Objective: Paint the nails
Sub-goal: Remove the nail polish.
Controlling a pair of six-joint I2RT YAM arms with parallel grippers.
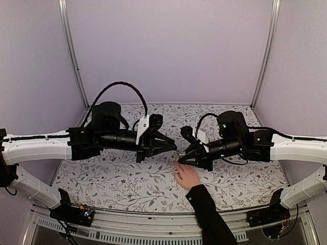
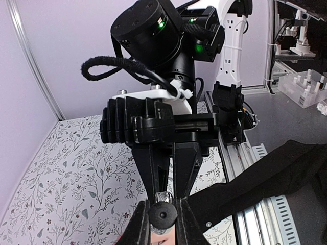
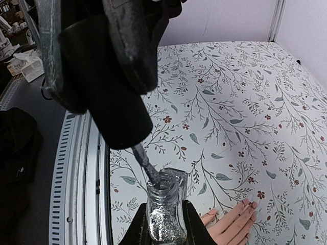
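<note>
My left gripper (image 2: 163, 227) is shut on the black cap (image 2: 163, 215) of the polish brush. From the cap (image 3: 110, 102) the brush stem (image 3: 145, 166) reaches down into the neck of a glass bottle of silver glitter polish (image 3: 166, 209). My right gripper (image 3: 166, 229) is shut on that bottle. Both grippers meet above the table's middle, left (image 1: 173, 148) and right (image 1: 180, 159). A light-skinned hand (image 1: 188, 176) with a black sleeve (image 1: 209, 214) lies flat just below them. Its nails (image 3: 250, 204) show pinkish at the right wrist view's lower right.
A floral cloth (image 1: 127, 178) covers the table. A ribbed metal rail (image 3: 82, 194) runs along the near edge. Purple walls and metal frame posts (image 1: 71, 51) close in the back and sides. The sleeve (image 2: 276, 173) crosses the rail from the front.
</note>
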